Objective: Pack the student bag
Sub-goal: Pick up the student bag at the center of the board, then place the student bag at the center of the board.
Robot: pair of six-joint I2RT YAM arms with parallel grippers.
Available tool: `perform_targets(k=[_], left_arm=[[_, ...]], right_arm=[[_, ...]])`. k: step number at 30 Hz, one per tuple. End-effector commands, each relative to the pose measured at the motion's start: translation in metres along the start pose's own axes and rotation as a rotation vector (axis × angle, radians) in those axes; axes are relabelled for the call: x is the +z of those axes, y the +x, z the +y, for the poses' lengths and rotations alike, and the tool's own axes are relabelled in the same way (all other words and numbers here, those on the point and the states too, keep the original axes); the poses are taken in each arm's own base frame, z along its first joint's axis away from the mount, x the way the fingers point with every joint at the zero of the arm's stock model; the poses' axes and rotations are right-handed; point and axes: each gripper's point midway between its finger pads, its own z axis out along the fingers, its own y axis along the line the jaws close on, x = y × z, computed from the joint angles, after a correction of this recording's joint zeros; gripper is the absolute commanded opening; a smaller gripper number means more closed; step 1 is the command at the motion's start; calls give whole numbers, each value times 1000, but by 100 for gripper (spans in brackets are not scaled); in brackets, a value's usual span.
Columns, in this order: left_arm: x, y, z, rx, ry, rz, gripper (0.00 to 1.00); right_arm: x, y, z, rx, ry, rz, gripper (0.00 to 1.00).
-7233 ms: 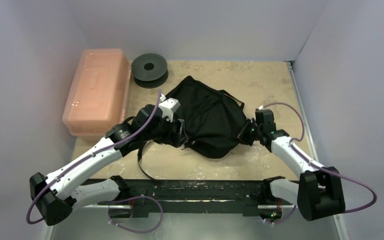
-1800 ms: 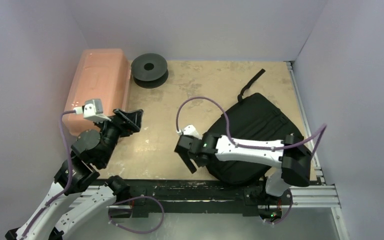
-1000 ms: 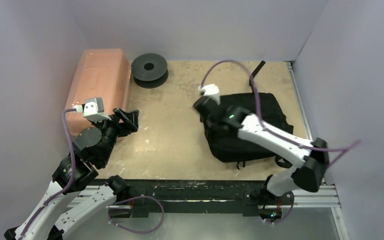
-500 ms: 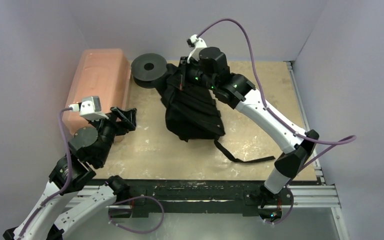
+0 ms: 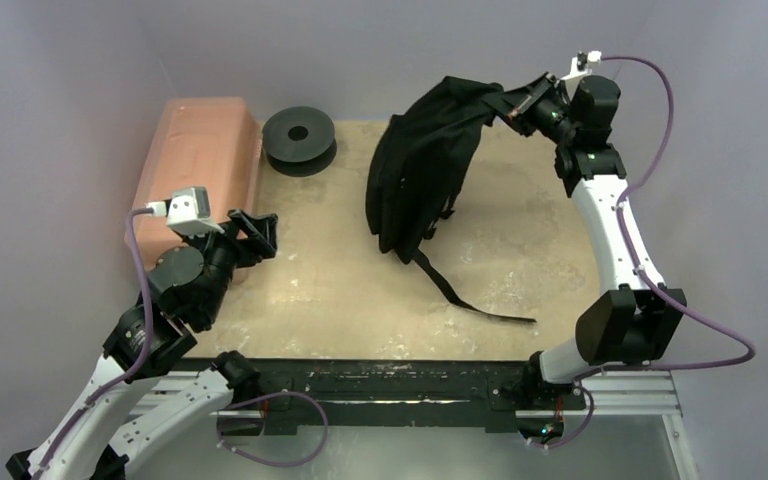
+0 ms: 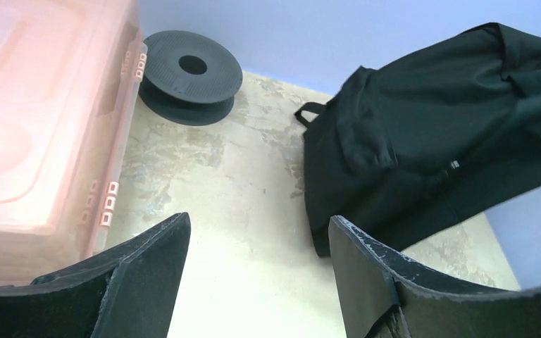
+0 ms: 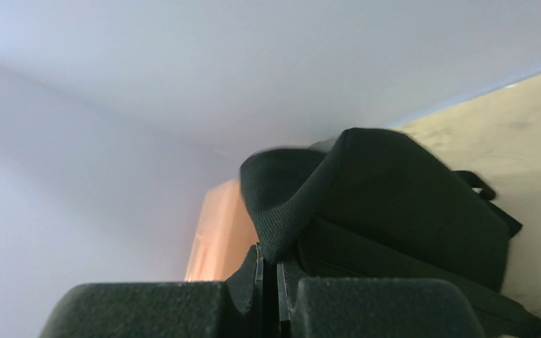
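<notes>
One worn beige table (image 5: 340, 290), closed in by pale walls (image 5: 400, 50) at the back and both sides, is shown whole only by the top view. Along its left edge a pink translucent plastic box (image 5: 195, 165) is laid with its lid shut and its far end near the back wall. A soft black fabric backpack (image 5: 425, 165) is held up over the far middle of the table, hung by its top fabric from the right tool (image 5: 513, 108), which is raised near the far right corner. Whether the bag's lower end touches the table cannot be told. A long black webbing strap (image 5: 465, 300) is trailed from the bag across the table toward the near right. A black round spool (image 5: 299, 138) is set flat at the back, just beside the box's far right corner. The left tool (image 5: 255, 232) is held released, jaws wide apart, near the box's near right corner.

Only in the right wrist view is the grip made plain: a fold of woven black fabric is pinched between the clenched fingers (image 7: 253, 271). In both wrist views a small fabric loop (image 6: 310, 113) on the bag's side is seen.

Bare table is shown between box and bag, along the near edge left of the strap, and right of the bag up to the side wall.
</notes>
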Motion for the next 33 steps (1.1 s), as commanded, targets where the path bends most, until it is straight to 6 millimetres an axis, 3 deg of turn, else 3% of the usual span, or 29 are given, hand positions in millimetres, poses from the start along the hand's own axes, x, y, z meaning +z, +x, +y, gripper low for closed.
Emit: perform_targets(k=[1,7,11,14,16,20,22,26,33], left_arm=[[6,-9,-15,0,42,-9,71],[14,-4,-24,5,58,9,71],[18,5,-31,9,82,46,71],[20,14,-38,10,109,84,71],[22,18,-40,9,116,102,71],[24,21,-43,14,125,113,71],[24,22,-43,13,128,118,71],[24,25,-45,7,134,128,71],[25,27,-50,2,153,141,71]], right_arm=[[-21,-50,52,-174,-162,-168,0],[5,-5,38,-237,-176,22,0],[-6,14,14,-314,-93,63,0],[-20,13,-15,-376,53,34,0],[-28,8,-30,-401,121,13,8],[-31,12,-40,-447,157,49,26],[-32,7,-42,-476,185,41,39],[-26,-5,-32,-509,168,35,61],[-15,-20,-2,-528,88,19,78]])
